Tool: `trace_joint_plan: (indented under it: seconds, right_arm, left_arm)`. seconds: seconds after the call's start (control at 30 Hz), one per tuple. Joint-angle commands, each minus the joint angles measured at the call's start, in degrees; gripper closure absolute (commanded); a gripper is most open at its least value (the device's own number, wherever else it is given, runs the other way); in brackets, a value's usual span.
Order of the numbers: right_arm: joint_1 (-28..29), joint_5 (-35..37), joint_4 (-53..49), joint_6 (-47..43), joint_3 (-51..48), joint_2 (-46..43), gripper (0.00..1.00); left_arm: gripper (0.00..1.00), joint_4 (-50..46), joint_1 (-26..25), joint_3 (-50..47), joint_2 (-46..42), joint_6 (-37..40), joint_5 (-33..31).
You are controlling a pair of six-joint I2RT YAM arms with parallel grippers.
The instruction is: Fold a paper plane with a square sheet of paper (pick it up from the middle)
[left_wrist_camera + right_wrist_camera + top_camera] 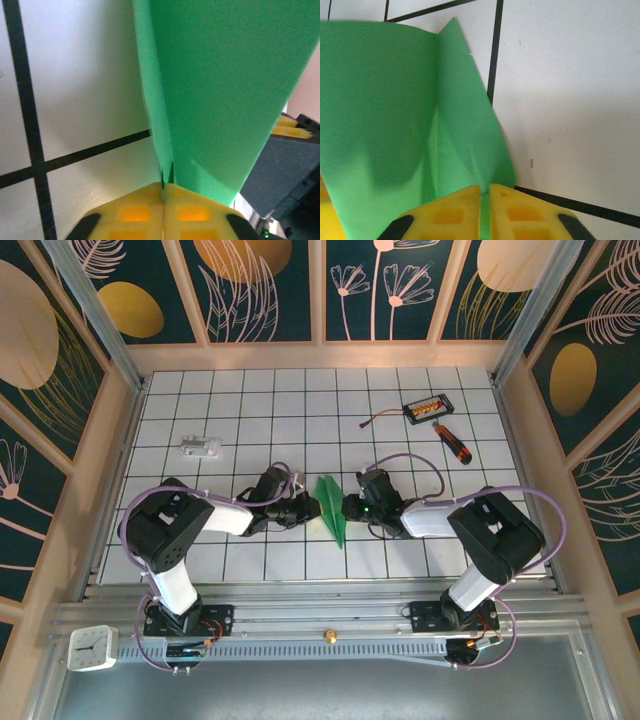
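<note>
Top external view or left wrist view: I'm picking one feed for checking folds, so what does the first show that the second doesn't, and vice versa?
The top external view adds the wide layout: both arms whole, and the screwdriver and black box at the far right. The left wrist view adds the close grip: yellow fingers pressed together on the folded edge of the paper plane. Shared: the left gripper shut on the green plane, and the gridded table.

Overhead; wrist close-ups sharing paper plane (331, 508)
</note>
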Motion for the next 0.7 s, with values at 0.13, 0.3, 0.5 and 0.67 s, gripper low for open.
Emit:
trace_joint_plan:
  seconds: [0.13, 0.3, 0.5, 0.67]
  right_arm:
    - [1.34, -0.4, 0.45, -2.05, -0.37, -9.27, 0.68]
    - [3.54, 1.29, 1.44, -2.7, 2.0, -7.28, 0.61]
    - [3.75, 4.15, -0.35, -4.34, 7.48, -0.33, 0.58]
    - [3.11, 6.81, -4.14, -3.53, 11.42, 4.27, 0.62]
  left_arm:
    - [1.0, 0.83, -0.04, 0.8, -2.47, -0.55, -0.93]
    - [1.0, 0.58, -0.01, 0.91, -2.57, -0.43, -0.73]
    - [1.0, -0.11, -0.01, 1.08, -2.23, 0.08, 0.01]
    - [1.0, -1.0, 0.04, 0.97, -2.37, 0.99, 0.64]
